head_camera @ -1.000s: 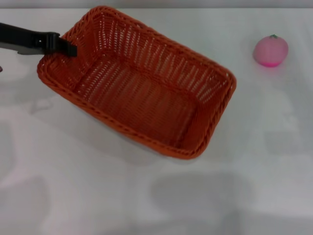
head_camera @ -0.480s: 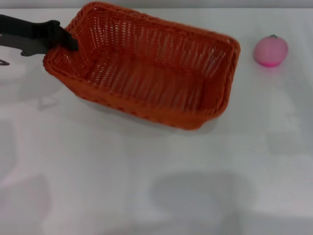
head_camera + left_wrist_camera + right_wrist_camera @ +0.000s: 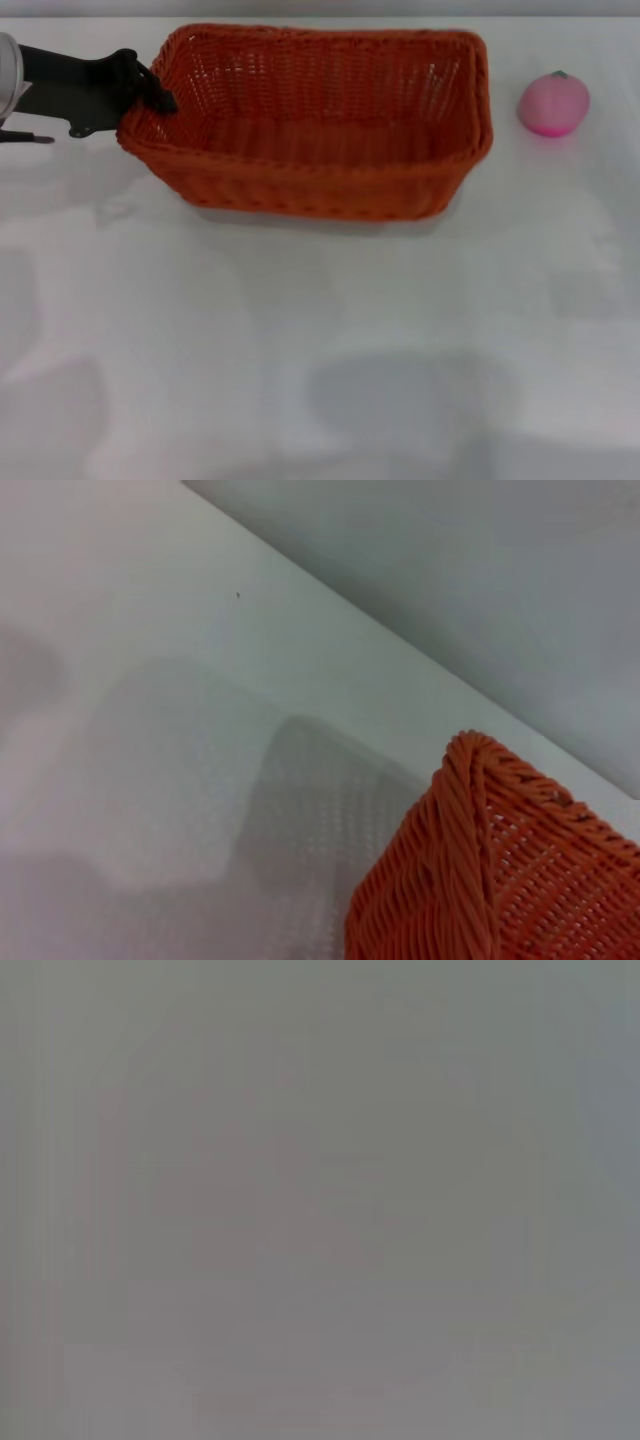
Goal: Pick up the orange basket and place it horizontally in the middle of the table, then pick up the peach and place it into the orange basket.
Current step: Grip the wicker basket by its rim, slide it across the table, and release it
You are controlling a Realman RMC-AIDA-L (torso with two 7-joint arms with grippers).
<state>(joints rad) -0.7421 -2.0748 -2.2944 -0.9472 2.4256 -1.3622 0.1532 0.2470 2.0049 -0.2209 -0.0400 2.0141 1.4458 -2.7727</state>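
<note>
Now, head view: left gripper (image 3: 158, 98) has its jaws clamped on the short-end rim of the orange basket (image 3: 320, 130), which stretches away from the jaws, long side across, toward the far part of the bench (image 3: 320, 380). Peach (image 3: 553, 103) sits beyond the basket's end opposite the jaws, apart from it. Judgement: lower level, set it nearer the bench middle, keep it square, open jaws only once the base is flat.

Left wrist view: basket corner (image 3: 500, 870) close by the jaws, bench below; can't tell if it touches.

Right wrist view: blank grey; right gripper not seen.
</note>
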